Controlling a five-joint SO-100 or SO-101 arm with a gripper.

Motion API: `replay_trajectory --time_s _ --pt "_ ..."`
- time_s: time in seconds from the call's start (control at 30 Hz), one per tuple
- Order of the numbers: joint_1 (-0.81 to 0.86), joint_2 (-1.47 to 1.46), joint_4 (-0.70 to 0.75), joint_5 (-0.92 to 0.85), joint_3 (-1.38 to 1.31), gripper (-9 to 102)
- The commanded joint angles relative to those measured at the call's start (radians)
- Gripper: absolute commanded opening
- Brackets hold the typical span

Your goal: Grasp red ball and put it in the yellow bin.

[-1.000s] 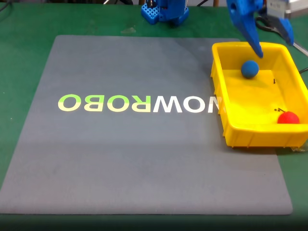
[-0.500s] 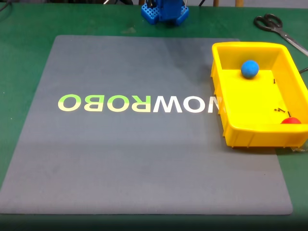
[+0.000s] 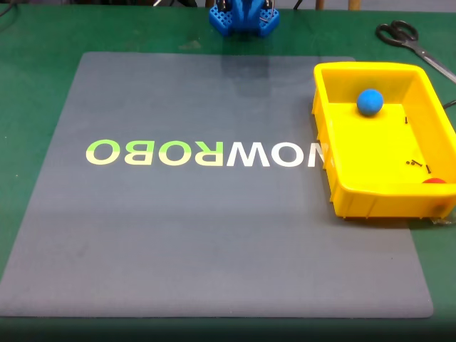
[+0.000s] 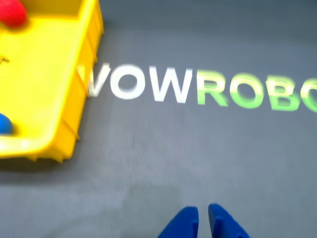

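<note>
Open grey mat (image 3: 214, 235), yellow bin (image 3: 335, 178) walls at right edge, scissors (image 3: 410, 39) beyond

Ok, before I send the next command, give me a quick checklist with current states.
1. Red ball inside the yellow bin: ok, in a corner against the wall.
2. Blue ball also in the bin: ok.
3. Gripper holding nothing: ok, fingertips nearly together, nothing between them.
4. Gripper away from the bin: ok, over the grey mat.
5. Scissors off the mat, beyond the bin: ok.
</note>
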Motion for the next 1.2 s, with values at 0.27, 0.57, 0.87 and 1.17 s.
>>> replay_trajectory --time_s 0.27,0.57,0.87,1.17 --pt "0.064 0.018 0.017 0.011 0.291 0" --pt "0.094 0.018 0.031 0.012 0.471 0" --pt "0.106 0.018 0.028 0.005 0.474 0" --pt "0.101 0.018 0.026 0.017 0.474 0"
